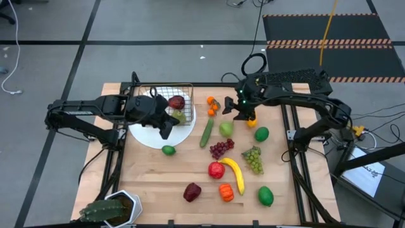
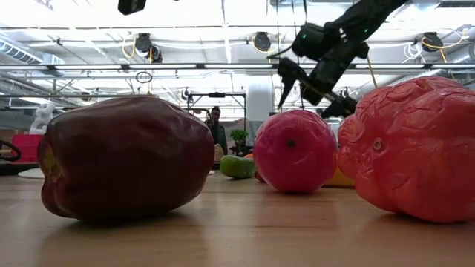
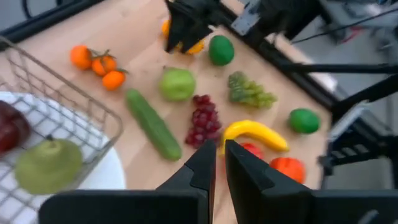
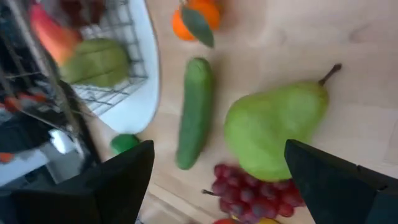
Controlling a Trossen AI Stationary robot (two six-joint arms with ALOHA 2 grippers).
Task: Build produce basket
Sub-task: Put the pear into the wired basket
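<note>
Right gripper (image 1: 238, 109) jaws wide apart above green pear (image 4: 273, 130), holding nothing, left gripper (image 3: 219, 163) jaws together, empty

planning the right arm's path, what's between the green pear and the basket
In the high view, only the cucumber lies between the pear and the basket.

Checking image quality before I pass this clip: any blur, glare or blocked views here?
High view: even light, sharp. Low view: the dark red pepper and orange pepper loom large and block the table, ceiling lights glare. Right wrist view: blurred, softest at the basket; the pear is still readable. Left wrist view: fairly clear.
</note>
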